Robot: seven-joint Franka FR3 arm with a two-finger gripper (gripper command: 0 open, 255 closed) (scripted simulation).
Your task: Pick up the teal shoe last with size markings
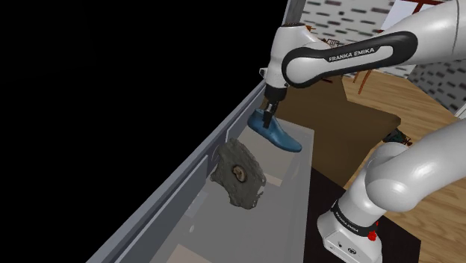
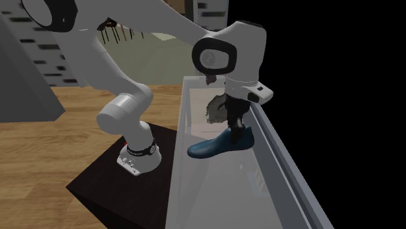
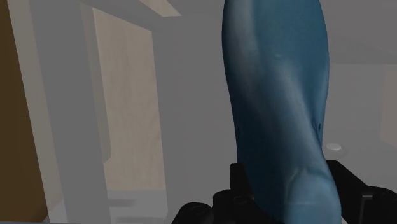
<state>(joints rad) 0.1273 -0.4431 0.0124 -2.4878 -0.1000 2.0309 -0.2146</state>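
Last: a blue shoe last [image 1: 276, 134] [image 2: 223, 144] [image 3: 280, 95], clasped at its heel end. It sits near the rock [image 1: 240, 173] [image 2: 216, 108] without touching it.
Where: in the shoulder view the last is just up and to the right of the rock. In the second exterior view it hangs in front of and below the rock.
Tilt: in the shoulder view the heel rides higher than the toe, and the toe points away from the rock. Whether the toe touches the table cannot be told.
Fingers: the black fingers [image 3: 350, 184] pinch the last's heel from either side, as the wrist view plainly shows.
Gripper: the gripper [image 1: 267, 112] [image 2: 235, 120] [image 3: 289, 181] points down, above and just past the rock in the shoulder view.
Rock: a rough grey-brown lump with a pale mark on its face. It stands on the table by the rail.
Table: a long grey table [image 1: 246, 224] [image 2: 215, 202] carries the rock.
Rail: a grey rail [image 1: 172, 187] [image 2: 286, 169] runs along the table edge on the rock's side.
Arm: the white arm [image 1: 336, 56] [image 2: 130, 110] arches over from the rock's right in the shoulder view.
Stand: a dark box [image 1: 332, 190] [image 2: 104, 188] off the table, to the rock's lower right in the shoulder view.
Floor: wood floor [image 1: 440, 202] [image 2: 39, 149] lies past the stand, well apart from the rock.
Backdrop: a black area [image 1: 112, 75] [image 2: 338, 97] lies beyond the rail, on the far side from the rock.
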